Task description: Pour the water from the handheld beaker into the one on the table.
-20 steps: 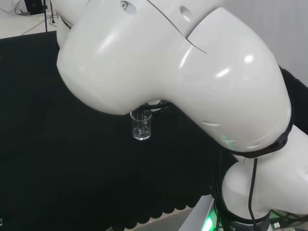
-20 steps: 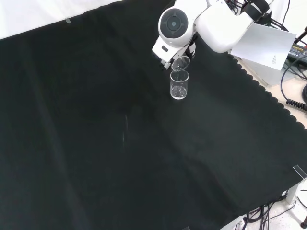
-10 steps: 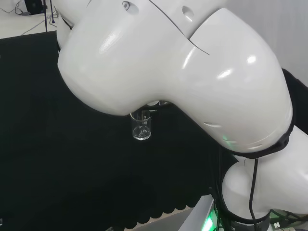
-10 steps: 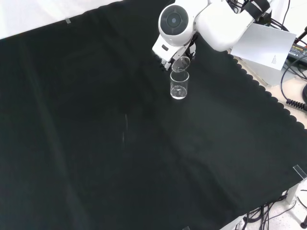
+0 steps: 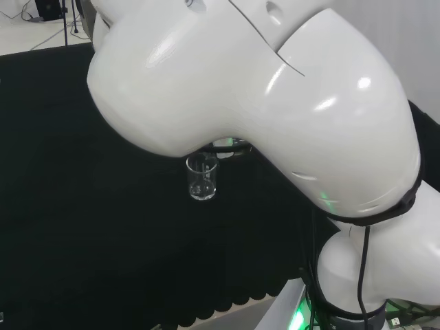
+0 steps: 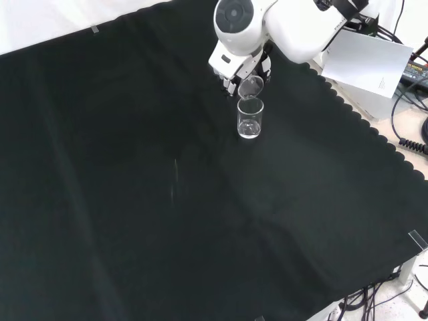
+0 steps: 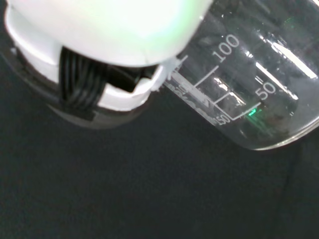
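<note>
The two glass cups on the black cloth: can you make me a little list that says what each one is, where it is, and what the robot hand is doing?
held thing: small clear glass beaker, tilted, mouth toward the standing one
held by: black and white robot hand, fingers curled round it
standing thing: clear glass beaker on the cloth, upright
how they sit: held beaker just above the standing beaker's rim in the front view
water: cannot tell how much is in either
surface: black cloth
nearby: white arm link with round grey cap
</note>
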Tool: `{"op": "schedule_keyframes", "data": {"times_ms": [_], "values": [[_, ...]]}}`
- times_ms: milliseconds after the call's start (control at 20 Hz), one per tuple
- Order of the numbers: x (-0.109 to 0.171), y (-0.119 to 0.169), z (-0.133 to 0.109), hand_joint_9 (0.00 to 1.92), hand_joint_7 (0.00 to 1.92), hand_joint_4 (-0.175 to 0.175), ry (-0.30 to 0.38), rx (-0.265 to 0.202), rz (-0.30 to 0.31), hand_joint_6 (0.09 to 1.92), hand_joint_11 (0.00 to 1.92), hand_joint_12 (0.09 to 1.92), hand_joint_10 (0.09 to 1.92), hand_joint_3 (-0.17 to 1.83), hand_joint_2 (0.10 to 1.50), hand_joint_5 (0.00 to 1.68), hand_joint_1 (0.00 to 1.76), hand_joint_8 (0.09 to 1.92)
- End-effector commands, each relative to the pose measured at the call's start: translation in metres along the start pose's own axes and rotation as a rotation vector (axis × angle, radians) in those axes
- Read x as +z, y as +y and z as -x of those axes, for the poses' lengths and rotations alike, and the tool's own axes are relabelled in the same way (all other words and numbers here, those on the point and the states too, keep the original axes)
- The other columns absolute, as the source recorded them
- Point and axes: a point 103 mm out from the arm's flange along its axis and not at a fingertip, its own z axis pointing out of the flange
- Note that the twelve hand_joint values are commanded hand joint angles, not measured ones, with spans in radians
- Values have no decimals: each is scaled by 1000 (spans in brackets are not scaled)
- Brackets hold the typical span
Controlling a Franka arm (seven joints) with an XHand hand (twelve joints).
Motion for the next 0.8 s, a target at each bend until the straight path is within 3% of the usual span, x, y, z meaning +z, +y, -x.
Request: {"op": "schedule_keyframes", "data": {"times_ms": [50, 250, 600, 800], "values": [[8, -3, 15, 1807, 1618, -175, 153, -45, 118, 103, 1478, 548, 87, 626, 599, 1537, 1333, 87], [15, -6, 28, 1799, 1615, -175, 265, -45, 221, 99, 1476, 546, 87, 605, 612, 1534, 1332, 87], [22, -3, 53, 1790, 1612, -175, 595, -98, 409, 97, 1473, 544, 87, 591, 621, 1532, 1331, 87], [18, 3, 60, 1782, 1611, -175, 663, -116, 476, 96, 1468, 543, 87, 583, 626, 1531, 1330, 87]]}}
